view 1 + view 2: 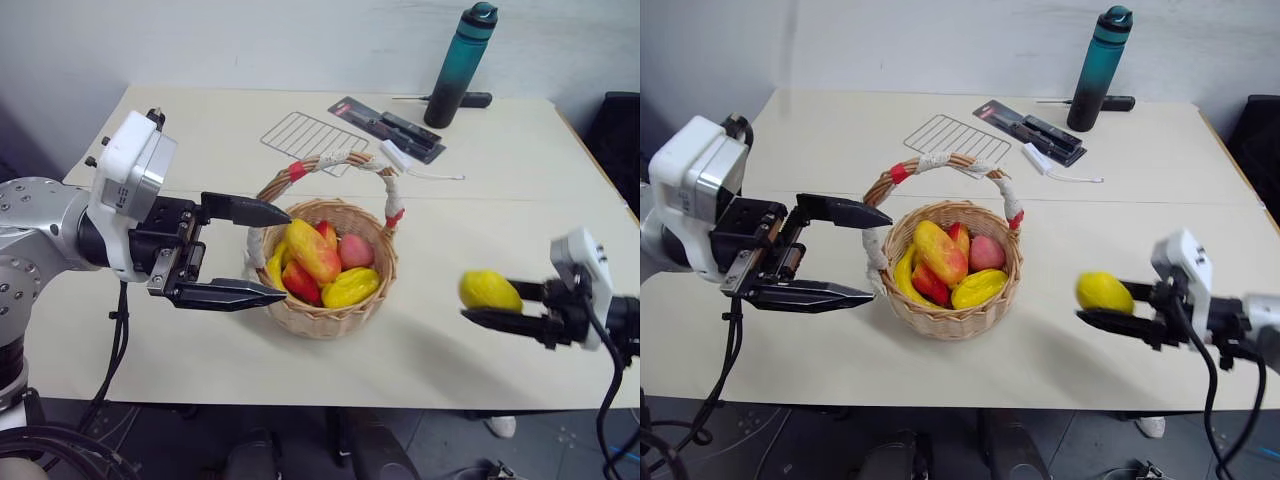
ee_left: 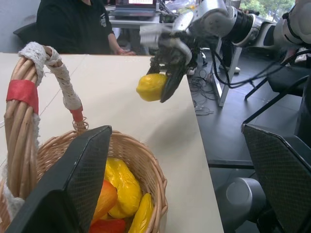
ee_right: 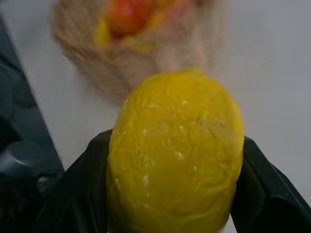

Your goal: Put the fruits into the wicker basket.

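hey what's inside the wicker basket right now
The wicker basket holds a heap of toy fruits: an orange-yellow mango on top, a pink piece, red pieces and yellow ones. Whatever lies under that heap, and the basket's floor, is covered.

arched handle (image 1: 330, 163) spans the wicker basket (image 1: 330, 312), sides open

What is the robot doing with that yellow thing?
It is putting toy fruit into a basket. The right end effector holds a yellow lemon above the table, off to the right of the wicker basket, not over it yet. The basket already holds several fruits. The left end effector is open beside the basket's left side, its fingers both to one side of the handle, holding nothing.
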